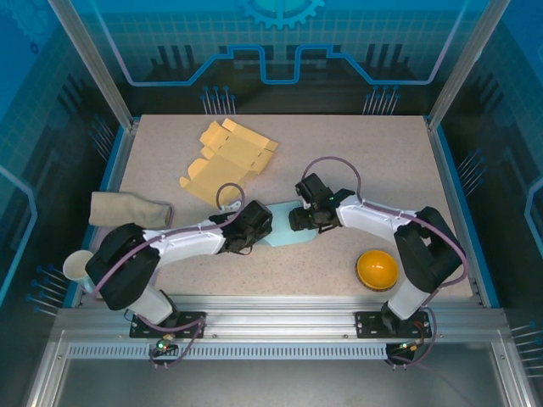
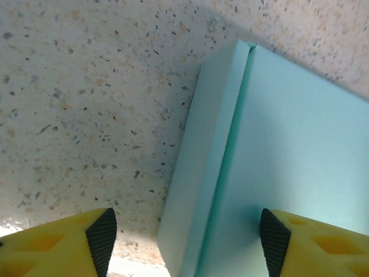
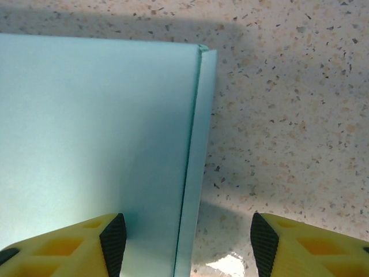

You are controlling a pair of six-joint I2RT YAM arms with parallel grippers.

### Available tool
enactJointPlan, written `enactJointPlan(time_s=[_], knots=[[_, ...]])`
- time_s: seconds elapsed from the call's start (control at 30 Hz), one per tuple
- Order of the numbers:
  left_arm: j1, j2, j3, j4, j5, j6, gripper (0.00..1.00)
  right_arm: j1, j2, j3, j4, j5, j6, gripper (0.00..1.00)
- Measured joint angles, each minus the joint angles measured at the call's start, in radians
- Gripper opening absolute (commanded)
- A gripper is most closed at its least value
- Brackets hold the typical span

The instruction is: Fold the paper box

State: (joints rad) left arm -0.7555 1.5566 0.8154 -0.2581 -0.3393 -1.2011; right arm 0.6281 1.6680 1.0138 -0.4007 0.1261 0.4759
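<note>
The paper box (image 1: 287,238) is a light blue sheet lying flat at the table's middle, between the two grippers. In the left wrist view the paper box (image 2: 300,144) has a narrow side flap (image 2: 199,173) turned up along a crease. My left gripper (image 2: 187,242) stands open astride that flap, one pad over the table and the other over the blue panel. In the right wrist view the paper box (image 3: 92,127) shows its opposite flap (image 3: 199,156). My right gripper (image 3: 188,245) is open astride it in the same way. From above, the left gripper (image 1: 254,227) and the right gripper (image 1: 304,217) face each other across the sheet.
A flat yellow box cutout (image 1: 226,158) lies at the back left. A beige cloth (image 1: 127,209) and a white cup (image 1: 78,265) sit at the left edge. An orange bowl rests at the front right.
</note>
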Motion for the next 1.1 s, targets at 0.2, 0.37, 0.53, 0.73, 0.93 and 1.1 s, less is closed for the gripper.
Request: enactJointPlan(time_s=[0.2,0.37,0.53,0.73,0.93,1.1], knots=[[0.053,0.044,0.033,0.017,0.071,0.026,0.75,-0.021,0.014,0.001,0.026,-0.003,0.006,0.61],[0.074,0.054,0.048,0.021,0.102,0.055,0.75,-0.023,0.018,0.005,0.027,0.001,0.015,0.61],[0.080,0.052,0.092,-0.046,0.110,0.114,0.80,-0.023,0.017,0.007,0.024,0.008,0.046,0.61],[0.080,-0.011,0.183,-0.154,0.110,0.183,0.93,-0.023,-0.010,-0.021,0.028,0.026,0.074,0.61],[0.080,-0.035,0.238,-0.195,0.172,0.151,0.99,-0.023,-0.030,-0.041,0.028,0.030,0.086,0.61],[0.080,0.049,0.320,-0.243,0.252,0.067,0.99,-0.022,-0.050,-0.064,0.032,0.028,0.101,0.61]])
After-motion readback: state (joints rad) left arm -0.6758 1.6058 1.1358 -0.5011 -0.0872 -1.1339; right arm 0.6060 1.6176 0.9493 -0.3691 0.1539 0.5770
